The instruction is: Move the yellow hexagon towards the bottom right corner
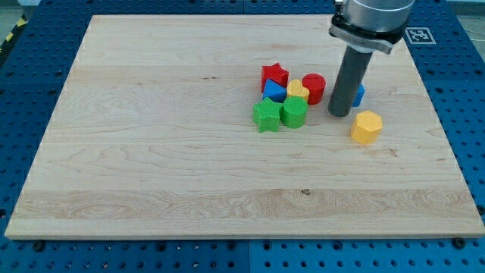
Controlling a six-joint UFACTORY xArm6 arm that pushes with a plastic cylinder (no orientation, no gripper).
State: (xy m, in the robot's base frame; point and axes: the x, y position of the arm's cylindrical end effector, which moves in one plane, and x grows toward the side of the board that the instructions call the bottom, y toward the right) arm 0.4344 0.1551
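There are no jaws on this arm to be spread or pressed together; it ends in a plain dark rod, and my tip (339,114) rests on the counter (151,152) just to the upper left of the yellow hexagon (367,127), close beside it but seemingly not yet touching. That placement suits the step well: the block's goal, the near right corner, lies roughly down and to the right, so the tip already sits on the far side of the block from the goal. To push cleanly, I judge the tip should meet the middle of the hexagon's upper left face and travel on a straight diagonal, slowly, since an off-centre contact would likely turn the block and let it slip past the rod.

The rod stands upright, its grey collar at the view's top. A blue block (358,94), shape unclear, peeks from behind it. Left of the tip clusters the rest: a red cylinder (314,87), a yellow heart (297,91), a red star (274,76), a blue triangle (273,91), a green star (266,115) and a green cylinder (294,112), all well clear of the intended path.
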